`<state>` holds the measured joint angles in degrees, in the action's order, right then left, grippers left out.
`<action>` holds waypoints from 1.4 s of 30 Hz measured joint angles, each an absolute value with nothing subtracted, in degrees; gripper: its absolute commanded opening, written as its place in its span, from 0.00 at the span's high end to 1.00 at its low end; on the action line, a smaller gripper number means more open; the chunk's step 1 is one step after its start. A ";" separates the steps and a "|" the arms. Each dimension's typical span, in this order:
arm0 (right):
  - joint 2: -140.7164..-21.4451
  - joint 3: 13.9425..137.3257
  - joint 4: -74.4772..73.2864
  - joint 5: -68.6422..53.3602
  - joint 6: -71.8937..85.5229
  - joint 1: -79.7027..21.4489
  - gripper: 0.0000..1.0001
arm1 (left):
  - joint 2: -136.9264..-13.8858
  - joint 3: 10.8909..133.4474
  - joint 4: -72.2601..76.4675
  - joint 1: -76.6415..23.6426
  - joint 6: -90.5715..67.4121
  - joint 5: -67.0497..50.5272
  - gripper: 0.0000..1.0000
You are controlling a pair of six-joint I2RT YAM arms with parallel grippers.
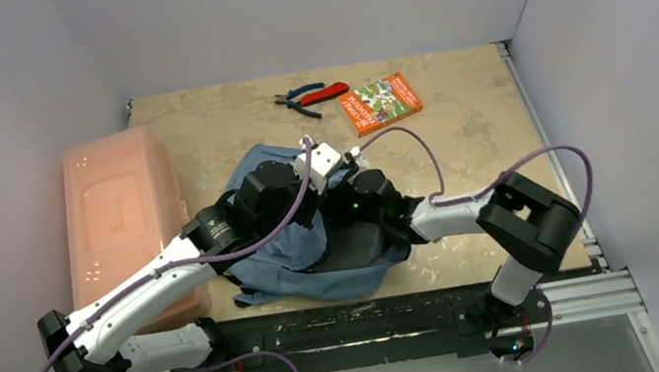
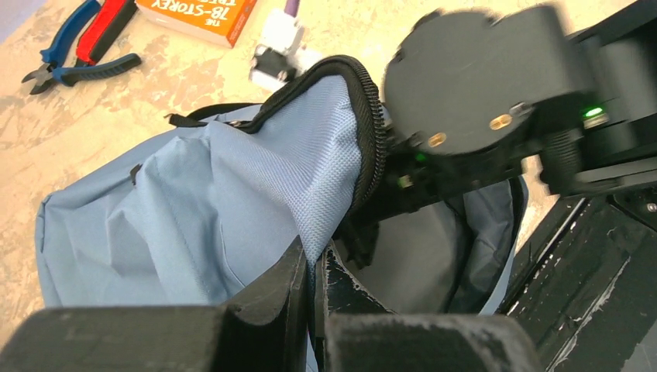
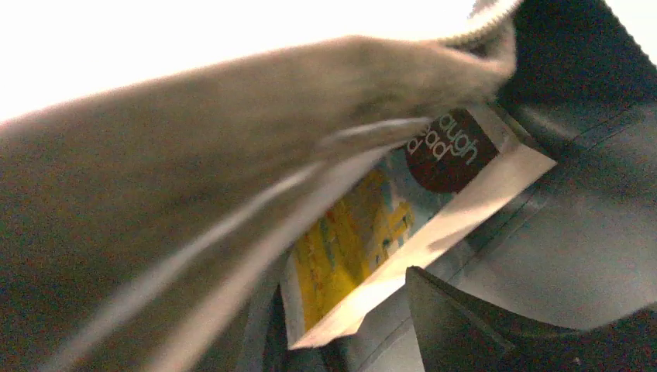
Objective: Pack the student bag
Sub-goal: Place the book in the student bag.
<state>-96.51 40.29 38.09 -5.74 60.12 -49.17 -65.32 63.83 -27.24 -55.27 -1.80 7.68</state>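
The grey-blue student bag [image 1: 301, 250] lies mid-table with its dark-zipped mouth facing right, and it also shows in the left wrist view [image 2: 194, 209]. My left gripper [image 2: 316, 260] is shut on the fabric rim of the mouth and holds it up. My right wrist [image 1: 370, 201] reaches into the opening, with its fingers hidden in the top view. Inside the bag, a book with a yellow cover [image 3: 356, 232] lies against the lining. One dark right finger [image 3: 465, 322] shows beside the book's page edge. The other finger is hidden behind blurred fabric.
An orange book [image 1: 379, 102] and red-and-blue pliers [image 1: 311, 97] lie at the table's far side, also in the left wrist view: book [image 2: 197, 15], pliers [image 2: 77, 46]. A rigid translucent pink box [image 1: 121, 219] stands at the left. A black rail [image 1: 377, 318] runs along the near edge.
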 measured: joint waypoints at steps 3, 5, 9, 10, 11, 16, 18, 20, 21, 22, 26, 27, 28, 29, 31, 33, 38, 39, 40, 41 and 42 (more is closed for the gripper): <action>-89.47 39.05 32.23 -4.67 57.34 -49.10 0.17 | -64.62 63.29 -26.72 -55.27 -1.78 8.36 1.00; -84.44 37.95 28.21 -3.60 55.05 -49.12 0.14 | -63.55 62.00 -25.74 -55.27 -1.08 8.80 1.00; -75.70 35.86 21.67 -2.37 50.98 -49.10 0.24 | -61.65 60.18 -24.29 -55.27 -0.10 9.82 1.00; -74.46 35.86 20.36 -2.26 50.13 -49.06 0.33 | -61.34 59.96 -24.23 -55.27 0.12 10.09 1.00; -73.67 35.86 19.55 -2.26 49.28 -49.01 0.40 | -61.12 59.75 -23.97 -55.27 0.25 10.33 1.00; -76.71 35.88 18.52 -2.85 48.01 -48.80 0.55 | -60.86 59.22 -23.22 -55.27 0.73 10.76 1.00; -80.42 35.86 20.03 -3.20 48.36 -48.86 0.64 | -60.86 59.22 -23.18 -55.27 0.75 10.74 1.00; -83.94 35.83 22.13 -3.16 48.69 -49.15 0.77 | -60.84 59.22 -23.18 -55.27 0.75 10.74 1.00; -86.04 35.77 24.32 -3.11 48.64 -49.43 0.83 | -60.84 59.22 -23.18 -55.27 0.75 10.72 1.00; -87.64 35.77 25.98 -3.05 48.51 -49.67 0.90 | -60.84 59.22 -23.18 -55.27 0.73 10.66 1.00; -96.25 37.21 36.38 -1.85 48.90 -51.22 1.00 | -60.95 59.22 -23.14 -55.24 0.73 9.91 1.00; -98.96 38.24 39.66 -0.97 49.17 -51.64 1.00 | -61.04 59.22 -23.11 -55.27 0.71 9.61 1.00; -101.60 39.42 42.65 -0.40 49.56 -51.99 1.00 | -61.10 59.22 -23.09 -55.27 0.71 9.37 1.00; -104.29 40.62 45.91 0.49 50.30 -52.23 1.00 | -61.19 59.22 -23.07 -55.27 0.69 9.13 1.00; -108.84 42.48 52.49 1.83 51.66 -52.51 0.99 | -61.28 59.22 -23.03 -55.24 0.69 8.91 1.00; -111.57 42.59 58.72 3.01 53.08 -52.53 0.95 | -61.28 59.22 -23.05 -55.24 0.69 8.93 1.00; -106.37 38.72 57.67 5.41 53.78 -51.88 0.77 | -61.28 59.22 -23.05 -55.24 0.71 8.88 1.00; -104.14 37.63 56.31 5.45 53.63 -51.48 0.74 | -61.28 59.22 -23.05 -55.27 0.71 8.91 1.00; -100.88 36.27 53.69 5.50 52.99 -50.96 0.72 | -61.28 59.22 -23.05 -55.24 0.71 8.93 1.00; -96.75 34.94 49.93 5.61 52.03 -50.48 0.72 | -61.30 59.22 -23.05 -55.24 0.71 8.95 1.00; -93.73 34.17 47.29 5.98 51.20 -50.13 0.69 | -61.32 59.22 -23.05 -55.24 0.73 8.95 1.00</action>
<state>-93.73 34.17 47.29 5.98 51.20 -50.13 -61.32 59.22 -23.05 -55.24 0.73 8.95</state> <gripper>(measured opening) 0.261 0.019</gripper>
